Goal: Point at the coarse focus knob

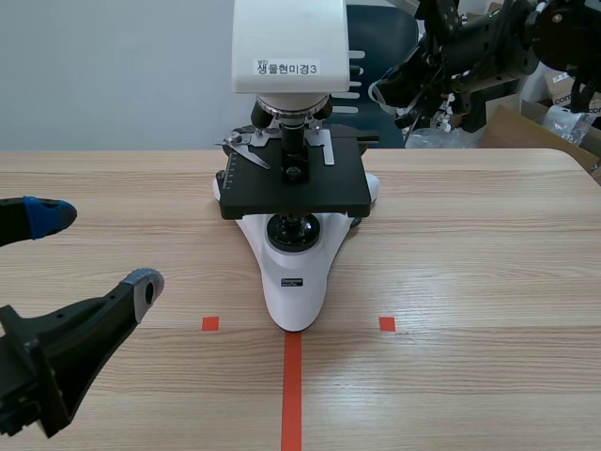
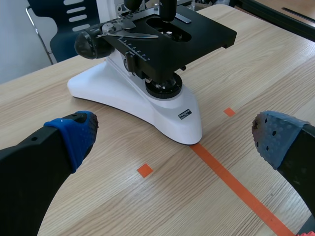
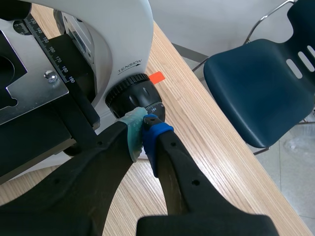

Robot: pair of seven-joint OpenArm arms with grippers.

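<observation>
A white microscope (image 1: 293, 272) with a black stage (image 1: 296, 178) stands mid-table. On the side facing my right wrist view, its black ribbed coarse focus knob (image 3: 132, 96) juts from the white body. My right gripper (image 3: 144, 129) is shut, and its joined pad tips point at that knob. In the scene view the right arm (image 1: 470, 47) hangs raised behind the microscope at the right. My left gripper (image 1: 94, 249) stands open near the table's front left with nothing between its fingers. The left wrist view shows the opposite knob (image 2: 88, 43) well ahead of it.
A dark blue chair (image 3: 261, 88) stands beyond the far table edge behind the microscope. A cardboard box (image 1: 526, 122) and clutter lie at the back right. Orange tape marks (image 1: 292, 385) run in front of the microscope base.
</observation>
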